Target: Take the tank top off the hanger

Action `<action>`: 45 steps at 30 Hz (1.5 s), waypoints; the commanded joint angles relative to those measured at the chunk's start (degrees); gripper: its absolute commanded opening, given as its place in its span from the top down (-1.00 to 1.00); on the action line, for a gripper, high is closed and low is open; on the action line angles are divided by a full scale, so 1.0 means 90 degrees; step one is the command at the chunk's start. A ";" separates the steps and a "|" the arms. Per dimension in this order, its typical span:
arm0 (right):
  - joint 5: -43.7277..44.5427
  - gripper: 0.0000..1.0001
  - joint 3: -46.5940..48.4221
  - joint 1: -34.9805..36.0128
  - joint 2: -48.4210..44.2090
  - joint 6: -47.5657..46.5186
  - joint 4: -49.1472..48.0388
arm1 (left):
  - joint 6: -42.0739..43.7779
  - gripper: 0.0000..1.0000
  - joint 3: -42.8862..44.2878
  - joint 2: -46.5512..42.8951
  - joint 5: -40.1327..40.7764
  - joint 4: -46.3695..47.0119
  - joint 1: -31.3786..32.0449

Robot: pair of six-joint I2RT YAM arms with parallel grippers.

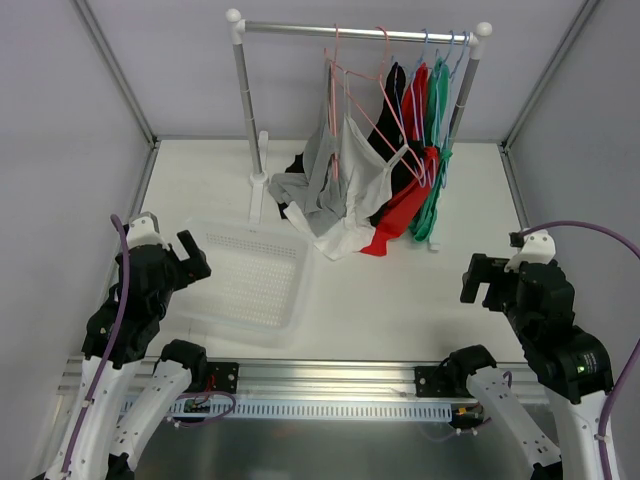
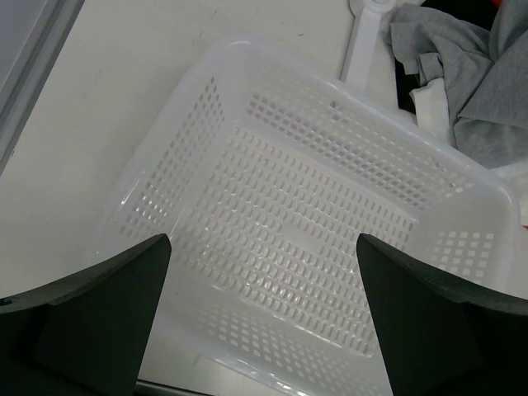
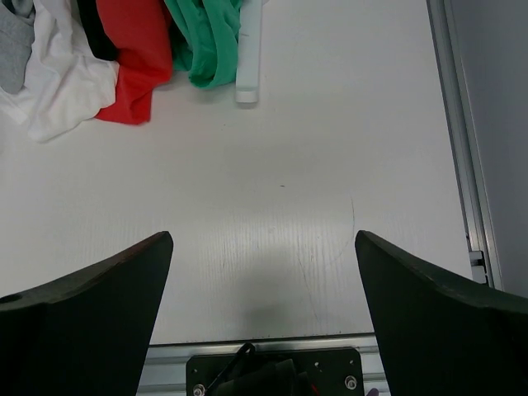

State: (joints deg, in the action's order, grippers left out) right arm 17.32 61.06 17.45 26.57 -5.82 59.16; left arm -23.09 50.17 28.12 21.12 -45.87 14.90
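Both claws stand fully released and grasp nothing; the left gripper (image 1: 193,256) hangs over the basket (image 1: 255,275) on the near-left side of the rack (image 1: 350,29), and the right gripper (image 1: 478,280) waits on the near-right side of the rack, well apart from it. The tank tops hang bunched under the right half of the rack's rail, with their hems slumped onto the table (image 1: 400,300) at the rack's foot; in order along the rail they are the grey top (image 1: 310,185), the white top (image 1: 355,175), the black top (image 1: 395,90), the red top (image 1: 405,205) and the green top (image 1: 435,110). Which of these the task intends cannot be told; the grey one lies nearest the left arm, the green one nearest the right arm. Probable faults: the garments overlap closely, so a pinch into the pile may take two layers or the wrong top; the pink hangers (image 1: 336,90) already sit tilted, so a strap may snag on a hanger arm and a straight pull would then drag the hanger off the rail rather than free the cloth; the rack looks light and narrow-footed, so a hard pull toward the arms may tip or slide it; a slack hem gives poor purchase, and thin fabric may slip from the fingers. Container status: the basket is the only one present; it is white, perforated, and holds nothing, as the left wrist view confirms; the grey top lies just beside its far corner, nearest the rack, without entering it.
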 commanded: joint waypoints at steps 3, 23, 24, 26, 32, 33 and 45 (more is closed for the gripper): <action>0.0175 -0.99 0.0081 0.0034 -0.0100 0.0120 -0.0372 | 0.0144 -0.97 -0.0038 0.0040 -0.0121 0.0213 -0.0063; -0.1699 -0.99 0.0715 0.0043 0.0446 0.0891 -0.1592 | 0.0154 -0.97 -0.0077 0.0069 -0.0374 0.0262 -0.0073; -0.1797 -0.99 0.0764 0.0043 0.0476 0.0901 -0.1592 | 0.0154 -0.97 -0.0077 0.0117 -0.0404 0.0291 -0.0063; -0.1817 -0.99 0.0755 0.0043 0.0505 0.0930 -0.1660 | 0.0173 -0.97 -0.0038 0.0244 -0.0618 0.0330 -0.0063; -0.3582 -0.94 0.1369 0.0034 0.1507 0.0998 -0.1992 | 0.0232 -0.97 -0.0018 0.0713 -0.0989 0.0350 -0.0063; -0.3913 -0.90 0.1689 0.0033 0.1772 0.1037 -0.2041 | 0.0232 -0.97 -0.0028 0.0675 -0.1009 0.0350 -0.0063; -0.2056 -0.74 0.4445 0.1682 0.5453 0.0345 -0.2412 | 0.0281 -0.97 -0.0086 0.0645 -0.1156 0.0418 -0.0063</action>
State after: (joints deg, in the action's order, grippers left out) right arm -9.93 94.21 30.02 72.34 0.27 40.99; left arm -21.58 49.71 33.98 12.38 -43.81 14.90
